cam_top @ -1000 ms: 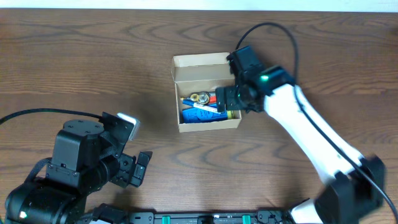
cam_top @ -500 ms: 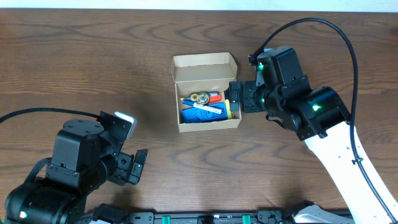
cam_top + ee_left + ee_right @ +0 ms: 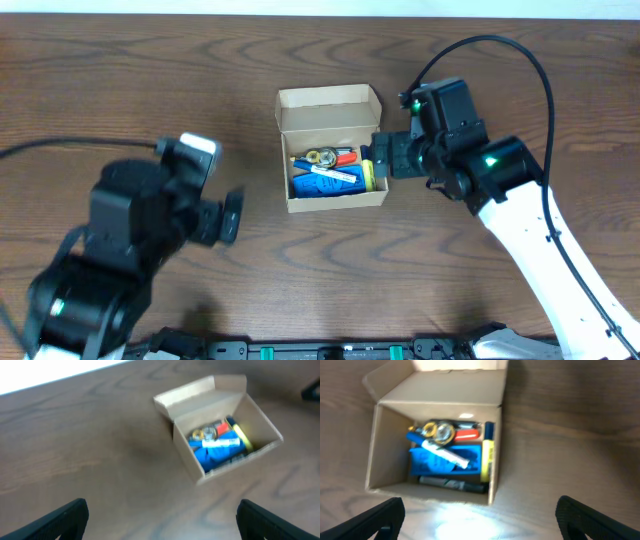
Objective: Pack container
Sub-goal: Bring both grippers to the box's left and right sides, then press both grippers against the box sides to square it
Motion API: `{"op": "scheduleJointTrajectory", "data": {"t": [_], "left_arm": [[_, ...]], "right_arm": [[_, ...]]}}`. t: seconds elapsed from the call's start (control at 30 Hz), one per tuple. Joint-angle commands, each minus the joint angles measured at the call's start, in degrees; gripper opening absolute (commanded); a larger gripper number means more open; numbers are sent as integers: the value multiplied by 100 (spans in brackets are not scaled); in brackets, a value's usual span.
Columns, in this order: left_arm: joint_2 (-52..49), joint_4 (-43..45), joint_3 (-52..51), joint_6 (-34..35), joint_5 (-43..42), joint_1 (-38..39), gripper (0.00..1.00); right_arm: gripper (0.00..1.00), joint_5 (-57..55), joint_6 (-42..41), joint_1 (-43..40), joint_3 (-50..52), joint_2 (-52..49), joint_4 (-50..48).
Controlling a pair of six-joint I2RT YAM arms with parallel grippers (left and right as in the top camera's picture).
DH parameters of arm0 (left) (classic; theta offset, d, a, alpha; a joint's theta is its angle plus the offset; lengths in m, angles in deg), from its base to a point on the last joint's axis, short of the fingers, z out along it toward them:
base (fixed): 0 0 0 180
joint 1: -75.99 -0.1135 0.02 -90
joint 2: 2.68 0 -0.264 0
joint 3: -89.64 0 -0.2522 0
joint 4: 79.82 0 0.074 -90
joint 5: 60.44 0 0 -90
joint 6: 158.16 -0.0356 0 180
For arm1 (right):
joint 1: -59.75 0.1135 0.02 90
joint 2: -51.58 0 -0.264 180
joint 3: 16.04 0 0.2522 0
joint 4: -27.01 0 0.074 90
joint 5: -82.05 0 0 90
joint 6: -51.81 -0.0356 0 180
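Overhead: fixed above table (image 3: pixel 150 60), faces straight down, wide view. My left wrist camera: over near-left part, tilted toward far edge, container (image 3: pixel 207 407) well off. My right wrist camera: close above container (image 3: pixel 390 445), facing down. All three share container (image 3: pixel 325 120).

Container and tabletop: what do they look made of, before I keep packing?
The container looks like plain tan cardboard with a matte finish: thin folded walls, a creased flap lid, no gloss. The tabletop looks like dark brown wood or a wood-grain laminate. Wavy grain lines run across it, and the right wrist view shows a soft sheen in front of the box, so I cannot tell which.
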State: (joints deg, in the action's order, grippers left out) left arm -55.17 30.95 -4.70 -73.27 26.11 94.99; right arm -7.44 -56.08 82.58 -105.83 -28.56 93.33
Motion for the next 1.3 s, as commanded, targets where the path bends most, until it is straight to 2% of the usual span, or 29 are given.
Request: {"op": "scheduleJointTrajectory", "data": {"t": [0.0,0.13,0.23,0.27,0.33,0.37,0.4,0.5,0.63,1.0,1.27], "left_arm": [[-767,343,44,149,-186,-192,95],[-1759,970,44,151,-1038,-647,95],[-2444,1502,46,260,-1633,-1027,100],[-2656,1672,48,328,-1829,-1154,90],[-3064,2013,50,527,-2177,-1386,78],[-3298,2197,50,654,-2371,-1499,65],[-3488,2343,50,754,-2544,-1587,51],[-4063,2734,50,1078,-3001,-1757,28],[-4798,3193,52,1558,-3423,-1792,8],[-6153,4109,61,2800,-4323,-1786,6],[-6500,5007,66,3469,-5025,-1755,6]], "right_arm": [[92,330,81,-369,57,-219,-173],[77,704,81,-741,59,-579,-505],[62,988,81,-1023,59,-868,-785],[54,1084,81,-1104,59,-957,-885],[36,1270,76,-1252,59,-1152,-1115],[31,1360,66,-1325,59,-1281,-1255],[28,1392,-4,-1381,59,-1412,-1375],[17,1469,-236,-1523,59,-1814,-1738],[4,2037,-479,-1650,57,-2382,-2365],[1,2894,-1506,-1637,57,-3823,-3694],[1,3252,-1858,-1565,57,-4199,-4216]]}}
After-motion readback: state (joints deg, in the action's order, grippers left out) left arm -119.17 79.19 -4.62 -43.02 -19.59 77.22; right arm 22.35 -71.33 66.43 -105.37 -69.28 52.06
